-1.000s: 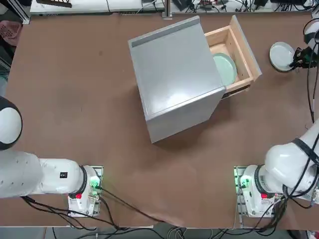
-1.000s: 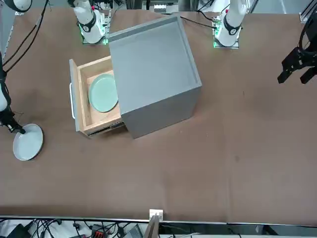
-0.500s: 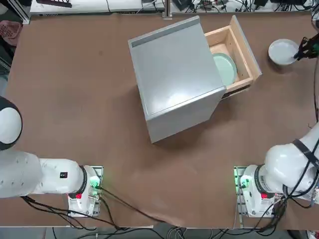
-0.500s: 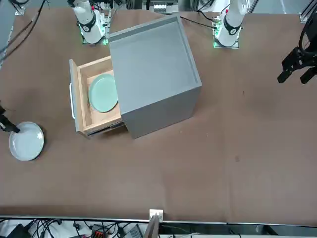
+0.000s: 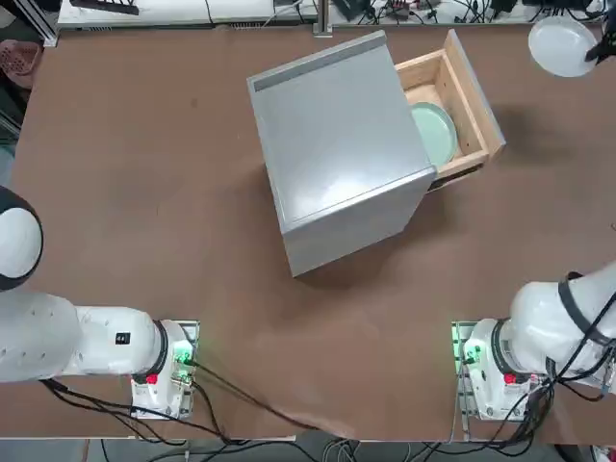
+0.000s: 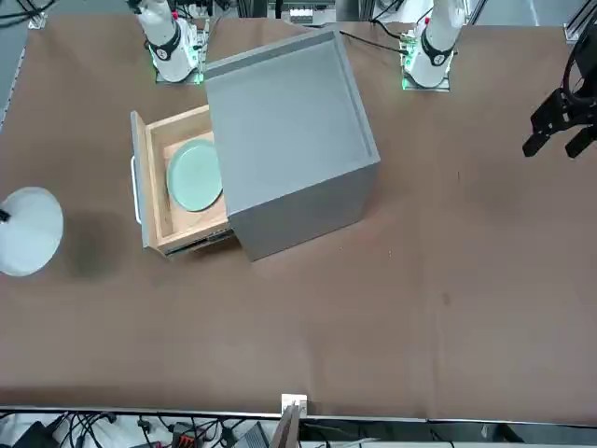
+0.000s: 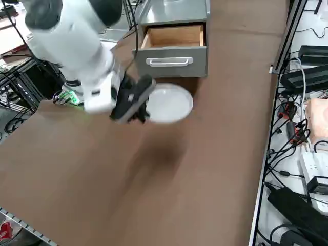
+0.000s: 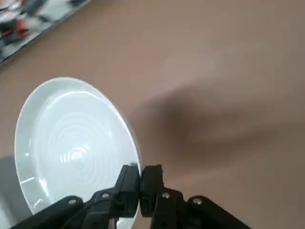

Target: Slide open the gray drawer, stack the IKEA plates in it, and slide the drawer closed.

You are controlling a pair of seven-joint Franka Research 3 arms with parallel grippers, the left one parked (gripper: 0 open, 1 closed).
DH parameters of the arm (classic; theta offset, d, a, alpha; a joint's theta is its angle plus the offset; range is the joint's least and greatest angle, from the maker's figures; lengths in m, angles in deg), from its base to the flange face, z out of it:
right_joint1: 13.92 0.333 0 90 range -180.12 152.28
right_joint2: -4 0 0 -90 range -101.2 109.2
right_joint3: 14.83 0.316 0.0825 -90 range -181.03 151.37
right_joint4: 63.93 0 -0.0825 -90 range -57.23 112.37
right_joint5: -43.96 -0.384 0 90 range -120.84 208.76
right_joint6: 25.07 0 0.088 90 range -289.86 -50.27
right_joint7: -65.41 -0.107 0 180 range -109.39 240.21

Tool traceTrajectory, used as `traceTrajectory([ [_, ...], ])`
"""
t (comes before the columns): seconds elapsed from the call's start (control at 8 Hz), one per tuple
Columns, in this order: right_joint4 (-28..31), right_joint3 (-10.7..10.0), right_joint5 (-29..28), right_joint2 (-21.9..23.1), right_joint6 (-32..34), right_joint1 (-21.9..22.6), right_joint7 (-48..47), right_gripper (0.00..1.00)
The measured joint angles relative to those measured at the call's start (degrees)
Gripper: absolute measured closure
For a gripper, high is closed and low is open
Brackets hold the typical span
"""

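One pale gray-white plate [image 8: 71, 143], raised above the table [image 5: 192, 241], rim clenched in your right gripper [image 8: 140, 172].
Clock directions as in your top view: gray drawer [image 7: 171, 62], drawn out at 2 o'clock from the cabinet [image 5: 342, 135], open-topped; one mint green plate [image 5: 435, 134] inside, lying toward its 6 o'clock end, bare wood toward 12; held plate beyond the drawer front at 2 o'clock, gripped at its own 3 o'clock edge, well apart from the drawer, with open room between; broad bare tabletop at the cabinet's 9 o'clock.
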Motion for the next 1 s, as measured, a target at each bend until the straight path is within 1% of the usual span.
traceTrajectory([
  [0.12,0.0,1.1,0.0,3.4,3.5,2.2,0.0,1.00],
  [0.38,1.7,1.6,0.4,9.8,10.1,7.9,-1.2,1.00],
  [0.75,10.8,1.8,5.1,17.8,11.3,17.6,-2.7,1.00],
  [1.0,15.3,2.0,12.2,20.8,11.2,25.6,-7.4,1.00],
])
